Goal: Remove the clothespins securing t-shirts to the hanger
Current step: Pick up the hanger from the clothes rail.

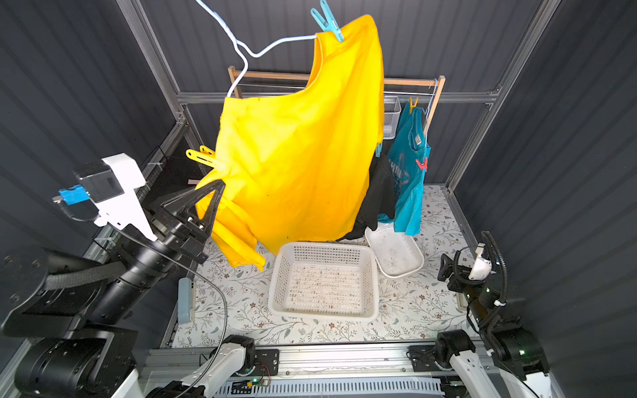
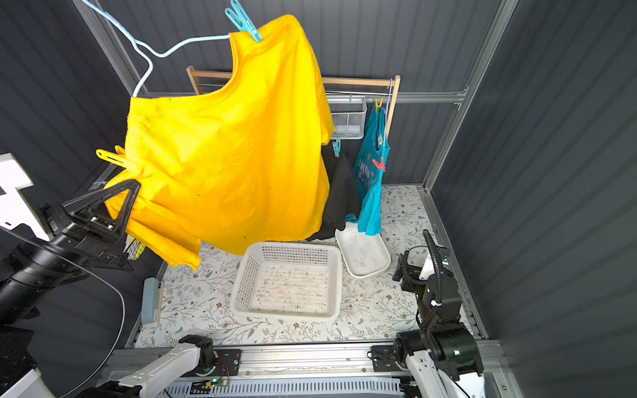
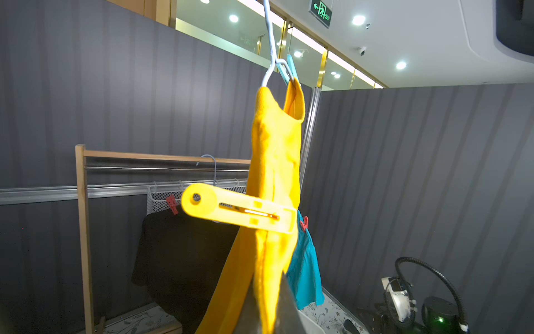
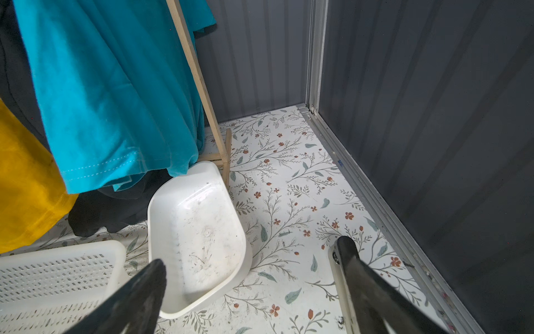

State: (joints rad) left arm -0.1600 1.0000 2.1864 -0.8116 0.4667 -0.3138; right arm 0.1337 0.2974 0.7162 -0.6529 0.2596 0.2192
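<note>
Yellow pin [image 1: 201, 156] clamps the sleeve-side edge of the yellow shirt [image 1: 300, 155] and sticks out toward the left wall. Your left claw [image 1: 220, 184] sits just beneath it, tips close to the pin but not on it. Teal pin [image 1: 327, 22] bites the shirt's other shoulder onto the hanger [image 1: 275, 43], high up and well apart from that claw. The hanger hook runs out of frame at the top.

Left wrist view shows the yellow pin [image 3: 239, 209] broadside, with its spring slot in plain sight. It also catches a red pin [image 3: 172, 204] on the black shirt [image 3: 179, 254]. In both top views the yellow shirt covers that spot. Only the right wrist view shows you the gap of the right claw [image 4: 251, 254].

Left claw: closed, pinching a fold of the yellow shirt. In the wrist view the cloth runs down against the dark fingers [image 3: 286, 312]. Right claw: jaws spread wide, holding nothing and touching nothing. It hangs low by the tray [image 4: 196, 231], with the basket [image 4: 57, 248] just beside.
</note>
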